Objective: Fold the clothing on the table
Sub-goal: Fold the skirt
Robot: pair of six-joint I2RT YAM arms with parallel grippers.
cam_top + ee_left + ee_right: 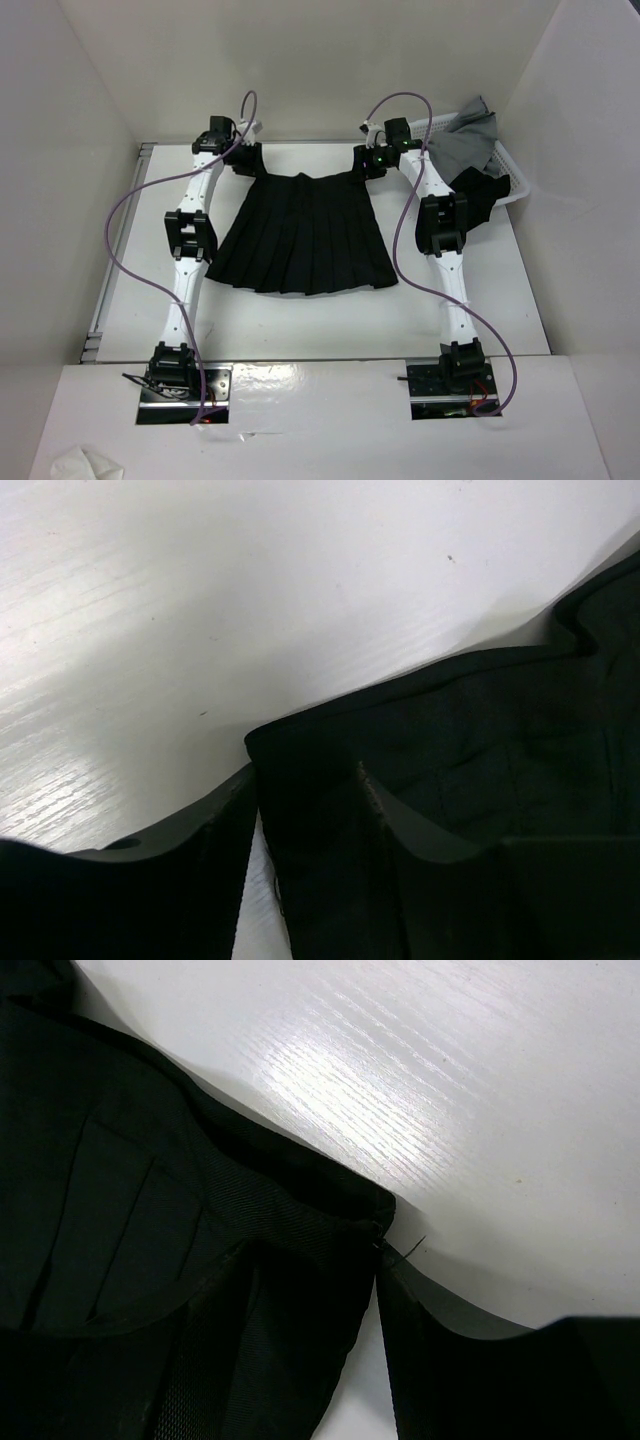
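Top external: pleated skirt [305,235] lies flat and unfolded mid-counter [300,325], waistband far, hem flaring near. No fold made yet; whole task left. Left claw [245,160] and right claw [370,162] at waistband corners, jaws apart, straddling cloth, not clamped. Fabric thin, matte black, limp, sharp vertical pleats; waistband fine-woven. Counter glossy white, faint grain.

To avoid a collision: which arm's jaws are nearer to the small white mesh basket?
Right. The right arm has its jaws at the waistband corner of the black pleated skirt nearest the small white mesh basket; the left arm has its at the opposite corner, across the skirt.
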